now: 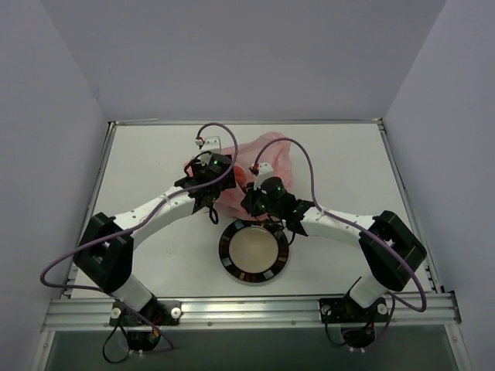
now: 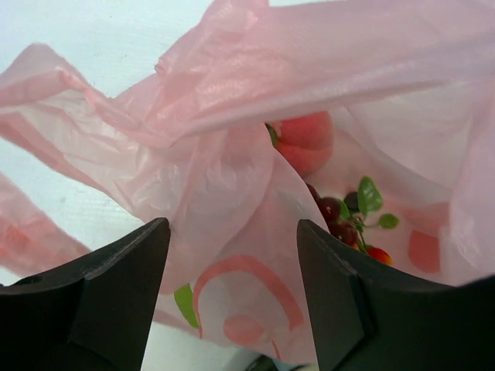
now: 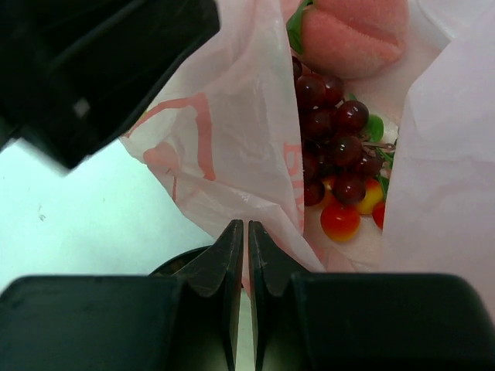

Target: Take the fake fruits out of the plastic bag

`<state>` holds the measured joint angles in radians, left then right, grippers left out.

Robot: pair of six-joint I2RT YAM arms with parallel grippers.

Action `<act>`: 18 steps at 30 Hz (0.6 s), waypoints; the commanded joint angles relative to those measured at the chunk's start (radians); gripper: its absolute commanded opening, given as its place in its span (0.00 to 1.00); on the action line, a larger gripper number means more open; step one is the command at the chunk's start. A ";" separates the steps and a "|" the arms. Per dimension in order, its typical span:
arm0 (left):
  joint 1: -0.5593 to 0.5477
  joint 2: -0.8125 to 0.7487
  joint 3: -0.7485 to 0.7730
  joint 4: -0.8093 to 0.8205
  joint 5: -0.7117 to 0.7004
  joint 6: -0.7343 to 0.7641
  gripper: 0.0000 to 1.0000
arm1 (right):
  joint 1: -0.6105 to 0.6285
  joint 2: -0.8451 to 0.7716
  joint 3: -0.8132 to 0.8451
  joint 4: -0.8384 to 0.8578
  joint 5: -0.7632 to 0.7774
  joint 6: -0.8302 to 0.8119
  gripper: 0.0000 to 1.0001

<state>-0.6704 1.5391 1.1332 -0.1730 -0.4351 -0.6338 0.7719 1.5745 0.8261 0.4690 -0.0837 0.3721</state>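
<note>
Bag [image 2: 232,154] thin, limp, slippery; right gripper [image 3: 246,226] clamped on its edge, lower centre. Left gripper [image 2: 232,224] jaws apart. We judge grapes [image 3: 332,139] light, bumpy: take bunch across middle.

On my top view the plastic bag [image 1: 278,162] lies on the table [image 1: 155,154] just above the frame's centre, and the plate [image 1: 226,251] sits below it, near but apart. The left gripper [image 1: 219,171] is at the bag's left edge, the right gripper [image 1: 255,197] at its lower edge, between bag and plate. In my right wrist view the fruits lie inside the bag — the peach [image 3: 352,35] at the top, the grape bunch [image 3: 332,139] just below it, the small pieces [image 3: 340,220] under the grapes. A fold of the bag runs down into that gripper's pressed-together jaws at bottom centre. In my left wrist view bag film lies beyond the spread jaws, with the fruits right of centre.
</note>
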 commanded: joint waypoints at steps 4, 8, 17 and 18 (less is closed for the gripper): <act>0.064 0.091 0.089 0.084 0.033 0.066 0.75 | -0.010 -0.051 -0.027 0.042 -0.024 0.016 0.04; 0.083 0.188 0.120 0.136 0.070 0.083 0.77 | -0.010 -0.071 -0.036 0.034 -0.025 0.016 0.04; 0.117 0.202 0.056 0.292 0.113 0.098 0.03 | -0.071 -0.146 -0.039 -0.035 -0.010 0.011 0.10; 0.117 0.187 0.037 0.309 0.124 0.097 0.02 | -0.088 -0.149 -0.035 -0.044 -0.008 0.019 0.14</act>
<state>-0.5690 1.8015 1.1866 0.0269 -0.3340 -0.5461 0.7292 1.4723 0.7784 0.4519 -0.1055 0.3790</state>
